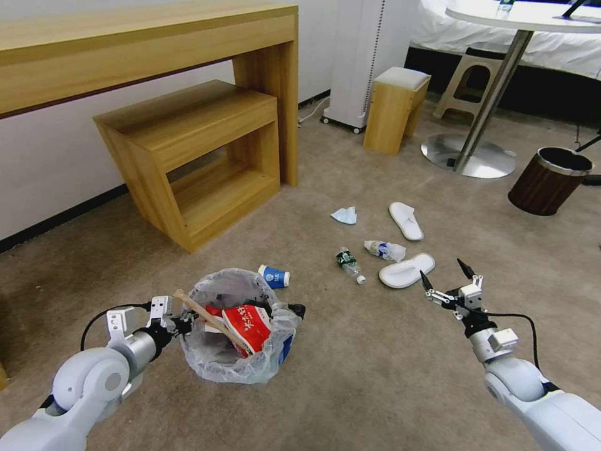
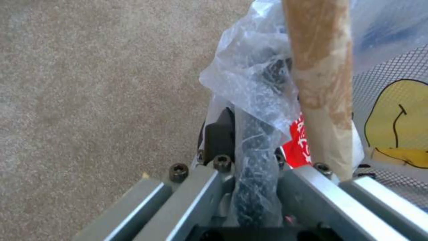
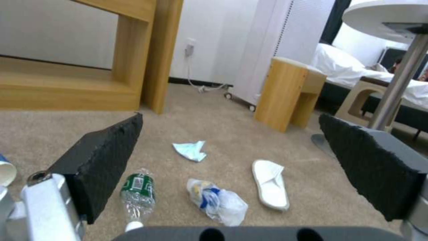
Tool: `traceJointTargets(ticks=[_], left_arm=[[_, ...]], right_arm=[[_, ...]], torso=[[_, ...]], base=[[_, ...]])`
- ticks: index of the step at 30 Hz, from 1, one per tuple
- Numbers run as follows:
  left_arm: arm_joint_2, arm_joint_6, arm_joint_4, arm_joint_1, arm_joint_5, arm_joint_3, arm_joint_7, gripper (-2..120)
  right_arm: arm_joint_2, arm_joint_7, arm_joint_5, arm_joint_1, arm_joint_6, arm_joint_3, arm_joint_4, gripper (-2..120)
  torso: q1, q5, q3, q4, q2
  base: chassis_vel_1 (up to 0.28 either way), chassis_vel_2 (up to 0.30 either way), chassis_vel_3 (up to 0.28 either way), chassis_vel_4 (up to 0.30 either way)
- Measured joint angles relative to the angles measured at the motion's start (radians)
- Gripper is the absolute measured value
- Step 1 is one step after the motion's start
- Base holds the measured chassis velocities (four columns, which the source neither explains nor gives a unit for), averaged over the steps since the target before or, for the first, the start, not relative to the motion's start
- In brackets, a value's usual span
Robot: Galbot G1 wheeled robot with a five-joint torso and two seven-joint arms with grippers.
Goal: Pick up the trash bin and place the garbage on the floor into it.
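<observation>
The trash bin (image 1: pixel 216 360), light mesh with a crinkly clear bag, is at lower left on the beige floor (image 1: pixel 350 376). My left gripper (image 1: pixel 183 324) is shut on its rim (image 2: pixel 256 140). Inside lie a red wrapper (image 1: pixel 247 326), a wooden stick (image 1: pixel 206 313) and a black item (image 2: pixel 401 130). My right gripper (image 1: pixel 447 275) hangs open above the carpet, near a white slipper (image 1: pixel 405 270). Beyond it lie a crumpled wrapper (image 3: pixel 216 201), a small bottle (image 3: pixel 138 189), a light-blue mask (image 3: pixel 191 150), a second slipper (image 3: pixel 270 184) and a blue-white paper cup (image 1: pixel 273 275) beside the bin.
A wooden desk (image 1: pixel 150 44) with a low bench (image 1: pixel 194 156) stands at the back left. A wood-brown bin (image 1: pixel 549 178), a round table's metal base (image 1: pixel 468 156) and a wooden stool (image 1: pixel 395 109) are at the back right. Open carpet lies between my arms.
</observation>
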Motion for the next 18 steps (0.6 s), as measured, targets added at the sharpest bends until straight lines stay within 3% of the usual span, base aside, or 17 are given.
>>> traceJointTargets(ticks=[18], left_arm=[[0.003,-0.006,-0.012,0.016,-0.010,-0.034,-0.013,0]], right_arm=[[0.025,0.017,-0.031,0.001,0.039,0.033,-0.012,100]], torso=[[0.000,-0.0001,0.000,-0.0001,0.000]], base=[[0.000,0.000,0.000,0.000]])
